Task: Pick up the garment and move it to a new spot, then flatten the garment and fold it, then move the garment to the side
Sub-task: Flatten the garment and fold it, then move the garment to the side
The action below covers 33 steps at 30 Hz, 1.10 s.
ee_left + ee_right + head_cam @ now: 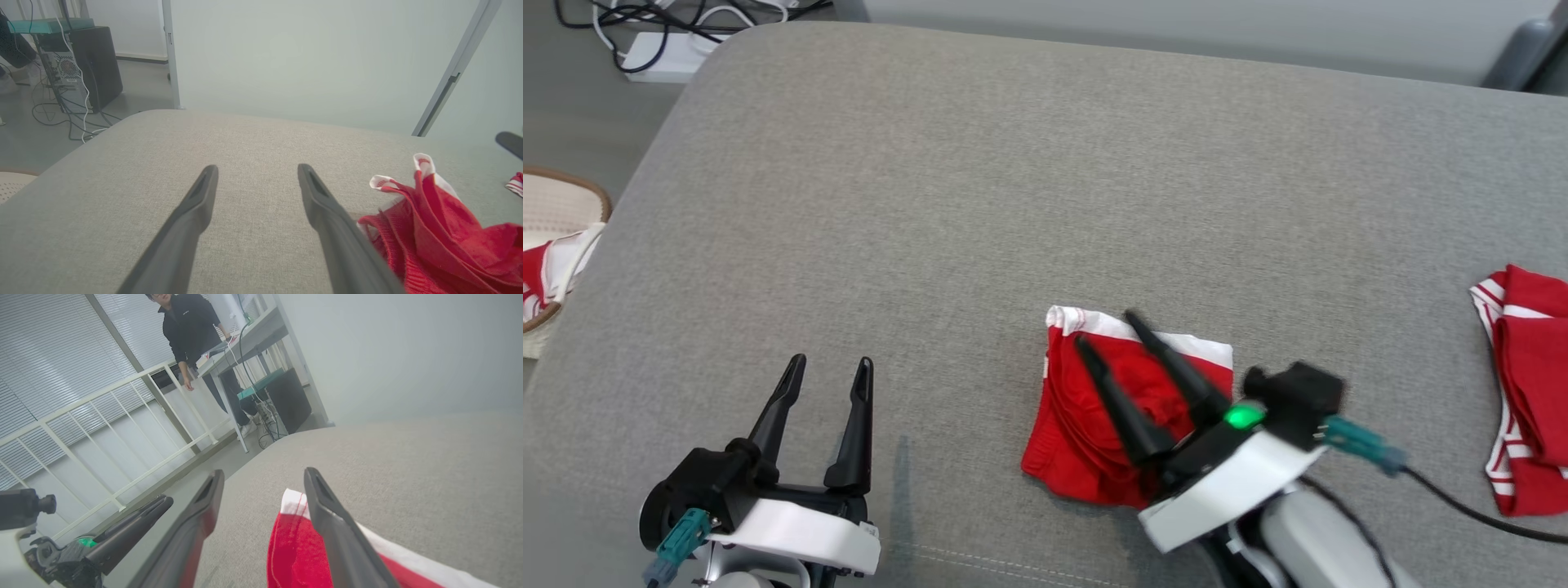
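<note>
Garment (1058, 412) on cushion (1013, 204); basket (556, 208) holds red-white cloth (535, 282).

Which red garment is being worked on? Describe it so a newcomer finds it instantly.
Start from the wide grey cushion. Near its front edge, right of centre, lies a red garment with a white band along its far side. Unlike the striped garment at the right edge, it sits under the open right end effector.
</note>
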### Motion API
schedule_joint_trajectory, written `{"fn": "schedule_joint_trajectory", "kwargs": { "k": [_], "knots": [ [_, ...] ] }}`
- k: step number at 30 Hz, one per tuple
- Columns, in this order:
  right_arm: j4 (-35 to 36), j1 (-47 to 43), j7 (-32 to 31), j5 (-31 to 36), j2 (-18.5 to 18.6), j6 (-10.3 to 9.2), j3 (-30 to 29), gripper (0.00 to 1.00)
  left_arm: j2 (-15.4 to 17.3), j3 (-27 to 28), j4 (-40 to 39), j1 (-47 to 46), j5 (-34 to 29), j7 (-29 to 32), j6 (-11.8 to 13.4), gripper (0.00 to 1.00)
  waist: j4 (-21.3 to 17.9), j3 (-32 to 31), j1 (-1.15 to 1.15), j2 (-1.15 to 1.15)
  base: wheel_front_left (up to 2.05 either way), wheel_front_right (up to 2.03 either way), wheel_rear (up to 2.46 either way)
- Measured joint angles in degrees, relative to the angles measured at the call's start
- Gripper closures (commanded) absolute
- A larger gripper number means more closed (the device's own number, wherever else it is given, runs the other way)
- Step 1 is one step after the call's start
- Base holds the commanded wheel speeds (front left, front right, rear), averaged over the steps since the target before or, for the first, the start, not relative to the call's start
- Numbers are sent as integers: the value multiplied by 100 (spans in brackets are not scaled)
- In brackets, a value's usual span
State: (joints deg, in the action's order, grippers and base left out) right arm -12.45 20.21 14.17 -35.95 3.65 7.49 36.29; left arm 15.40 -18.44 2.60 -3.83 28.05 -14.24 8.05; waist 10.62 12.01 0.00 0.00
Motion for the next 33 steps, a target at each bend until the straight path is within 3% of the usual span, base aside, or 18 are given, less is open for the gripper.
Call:
{"fn": "schedule_joint_trajectory", "kwargs": {
  "k": [6,10,13,24,33],
  "knots": [
    [1136,-815,8,1201,135,-1,-1795,0,70,89,-44,-1,-43,0,2,0,-300,-10,0,0,0,0,0],
    [1389,-1389,15,2046,199,-1,-2882,0,174,132,-96,-1,-68,9,13,0,-495,-31,0,0,0,0,0],
    [1316,-1735,16,2547,193,0,-3321,0,215,189,-135,1,-75,14,68,0,-617,-75,0,0,0,0,0],
    [754,-2121,15,2794,62,0,-3557,0,400,304,-203,205,-65,215,219,0,-954,-402,0,0,0,0,0],
    [633,-2175,15,2786,57,0,-3555,0,482,335,-302,294,-32,265,297,0,-981,-542,0,0,0,0,0]
  ]
}}
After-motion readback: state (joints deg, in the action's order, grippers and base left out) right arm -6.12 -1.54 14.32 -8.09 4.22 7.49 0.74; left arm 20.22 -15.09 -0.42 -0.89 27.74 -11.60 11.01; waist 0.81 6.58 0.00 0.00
